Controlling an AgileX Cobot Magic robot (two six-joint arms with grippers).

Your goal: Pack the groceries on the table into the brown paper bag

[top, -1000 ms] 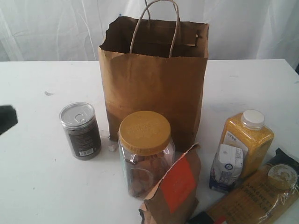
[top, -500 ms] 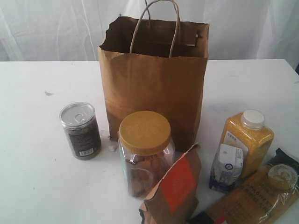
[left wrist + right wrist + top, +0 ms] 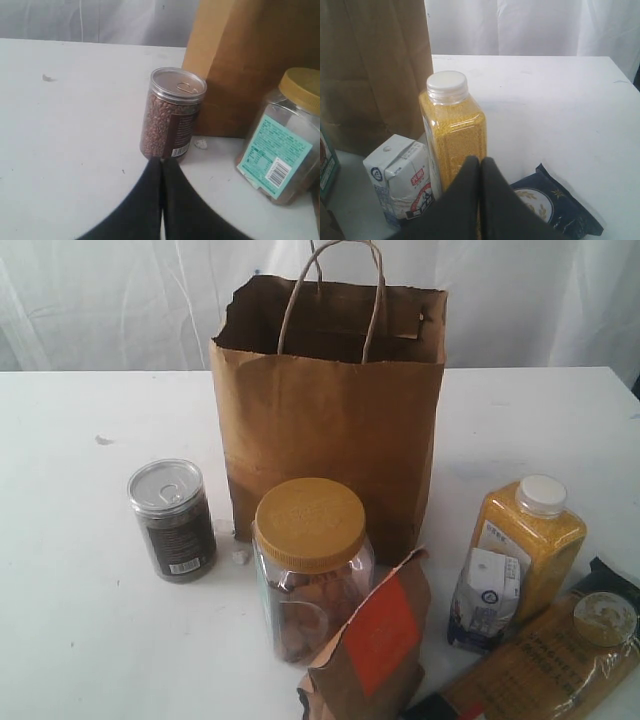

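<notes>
- Brown kraft paper bag (image 3: 330, 440) with twisted loop handles stands open at the back of the large white tabletop (image 3: 80, 640), unmoved since a second ago. The one change is that a dark shape then at the exterior view's left edge is gone.
- Clear jar with a tan screw lid (image 3: 312, 560) stands just in front of the bag. A brown pouch with an orange-red label (image 3: 372, 645) stands in front of the jar and hides its lower right.
- Long spaghetti packet (image 3: 545, 665) lies flat at the front right, beside the yellow white-capped bottle (image 3: 452, 120).
- Right gripper (image 3: 480, 161), clenched on nothing, points at that bottle from close by. The small white-blue carton (image 3: 402, 175) stands just beside the bottle, on the bag's side.
- Left gripper (image 3: 161, 162), nearly closed, has its tips just short of the dark can with a silver pull-tab lid (image 3: 172, 115), which stands left of the bag.
- Tiny white scrap (image 3: 200, 144) lies between the can and the bag's base.
</notes>
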